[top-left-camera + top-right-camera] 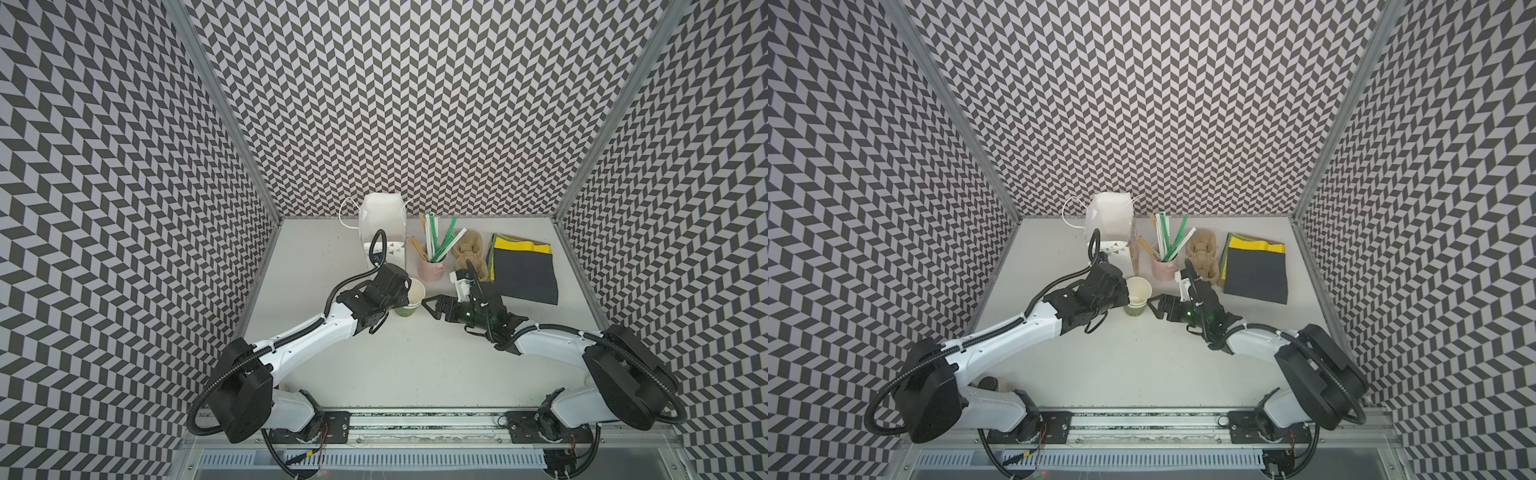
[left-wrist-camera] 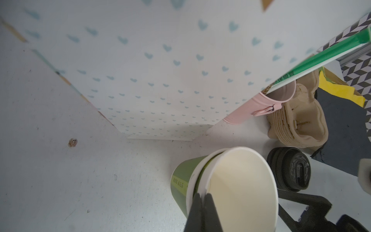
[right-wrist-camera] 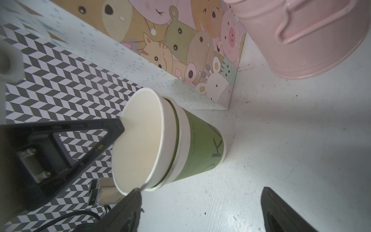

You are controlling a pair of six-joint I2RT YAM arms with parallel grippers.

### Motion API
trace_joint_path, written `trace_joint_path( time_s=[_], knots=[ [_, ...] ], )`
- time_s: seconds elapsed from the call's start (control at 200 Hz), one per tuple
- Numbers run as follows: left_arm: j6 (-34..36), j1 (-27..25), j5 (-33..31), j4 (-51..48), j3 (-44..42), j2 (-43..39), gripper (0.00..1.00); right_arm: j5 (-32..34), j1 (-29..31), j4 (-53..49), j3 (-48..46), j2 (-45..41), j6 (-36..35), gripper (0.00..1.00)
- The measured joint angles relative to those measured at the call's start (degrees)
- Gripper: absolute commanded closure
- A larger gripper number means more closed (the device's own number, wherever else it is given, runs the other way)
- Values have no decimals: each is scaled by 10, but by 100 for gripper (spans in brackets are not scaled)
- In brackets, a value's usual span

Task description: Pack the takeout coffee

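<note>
The setting is presenting as a robotics laboratory test cell, not a café or home. Chevron-patterned wall panels [image 1: 415,104] in black and white are enclosing a white bench [image 1: 374,365] on three sides, with aluminium corner posts [image 1: 220,104] framing them. Two white-and-black robot arms [image 1: 299,340] are standing on a metal mounting rail [image 1: 415,424] along the front edge, with cabling running beneath. Staged props, a paper gift bag [image 1: 384,224], a pink cup of straws [image 1: 432,266] and folded cloths [image 1: 523,266], are sitting at the rear.
</note>
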Motion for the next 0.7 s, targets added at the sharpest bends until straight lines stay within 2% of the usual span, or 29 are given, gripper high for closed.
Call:
trace_joint_path(
  time_s=[0.27, 0.701],
  knots=[
    [-4, 0, 0, 3, -7, -5, 100, 2, 0, 27, -24, -67, 4, 8],
    [-22, 1, 0, 12, -8, -5, 100, -23, 0, 85, -56, -35, 38, 9]
  ],
)
